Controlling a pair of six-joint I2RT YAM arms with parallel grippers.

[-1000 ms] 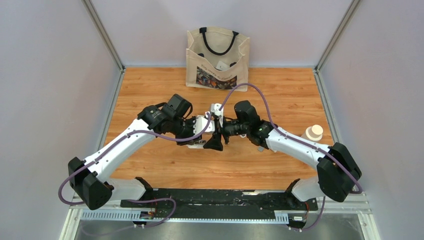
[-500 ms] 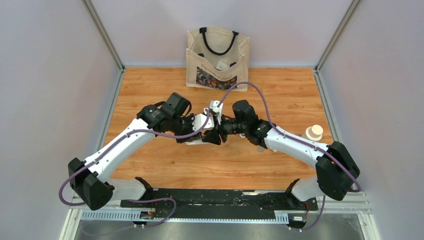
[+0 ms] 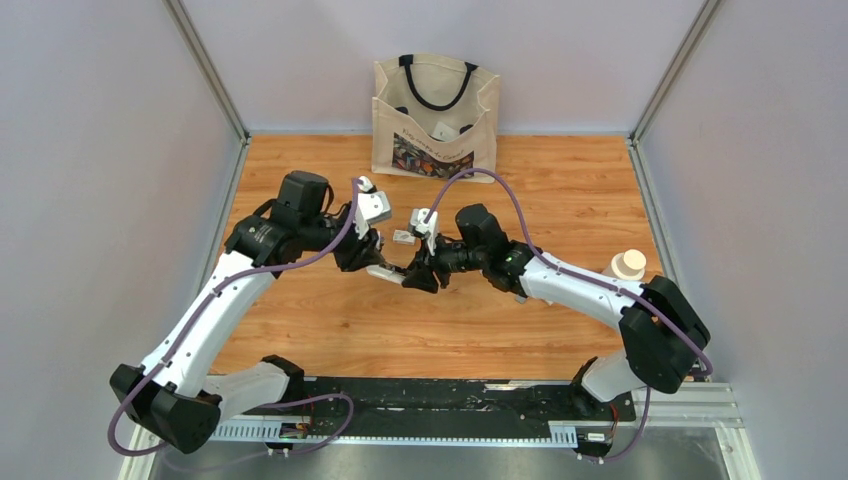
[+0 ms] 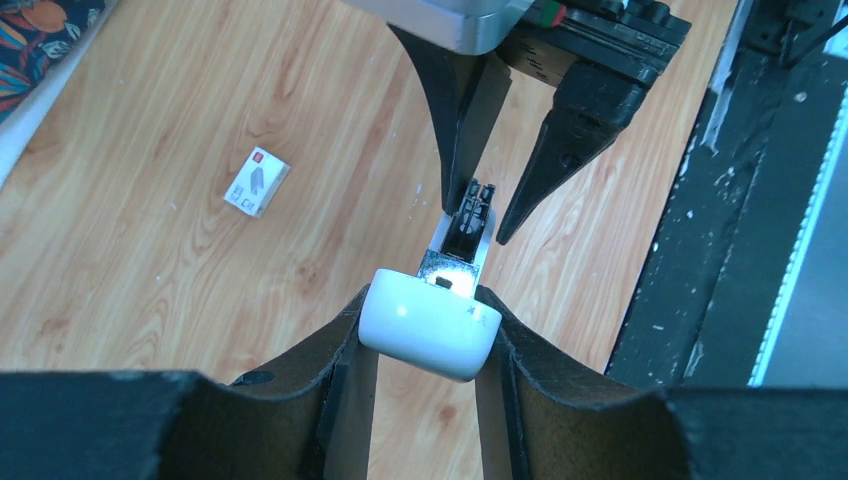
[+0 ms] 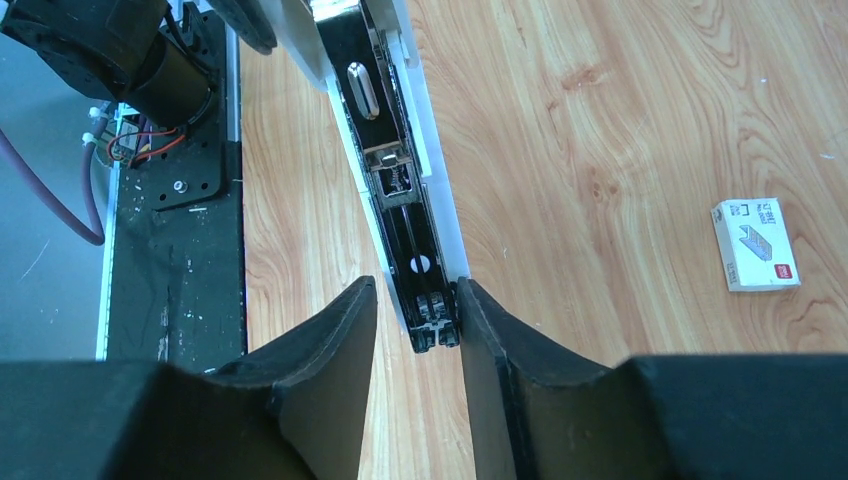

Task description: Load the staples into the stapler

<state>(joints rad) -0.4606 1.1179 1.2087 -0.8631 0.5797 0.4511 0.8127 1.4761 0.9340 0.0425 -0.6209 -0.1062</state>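
Wooden counter (image 3: 560, 190), walled on three sides. Both arms reach in and meet mid-counter at the stapler (image 3: 392, 274).

Tote bag (image 3: 435, 115): stands upright at the back edge, well behind the stapler.

Small pale bottle (image 3: 628, 266): upright, far to the right of the stapler, by the right arm's forearm.

Stapler: white body, hinged open, with the black staple channel facing up in the right wrist view. It is lengthwise between the two sets of jaws.

Left jaws: partly closed, clamped on the stapler's rounded white end, one finger on each side. The hold looks firm.

Right jaws: narrowed around the opposite end, the tip of the black channel. One finger (image 5: 490, 350) is touching the channel's side. The other finger (image 5: 330, 350) is just beside it, with a thin strip of wood showing between. Not gripping yet.

Staple box (image 5: 757, 243): small and white, lying flat on the counter just behind the stapler on the tote side, clear of both jaws.

Staples: loose strip too small to make out in any view. Can't tell if any sit in the channel.
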